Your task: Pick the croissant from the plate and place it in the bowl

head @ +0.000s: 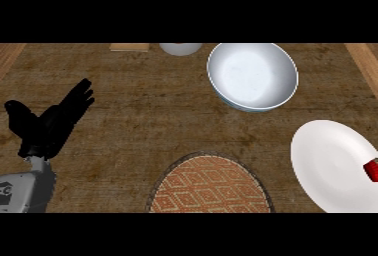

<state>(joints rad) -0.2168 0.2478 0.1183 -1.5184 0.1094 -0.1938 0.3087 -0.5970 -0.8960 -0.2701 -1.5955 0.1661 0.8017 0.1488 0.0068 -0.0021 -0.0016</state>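
- Over on the left, the left hand (46,122) was up above the brown counter (140,100), its fingers straight and spread, holding nothing.
- No right hand showed.
- A white bowl (252,75) sat far off, right of the middle.
- A white plate (334,167) lay near the right edge.
- No croissant could be seen on the plate, only a small red thing (373,170) at its right side, cut off by the edge.
- A round woven mat (210,185) lay near, in the middle.
- A small white thing (180,48) sat at the far edge.

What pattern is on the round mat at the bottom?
Orange with pale diamond shapes, on the round mat, seen in the head view.
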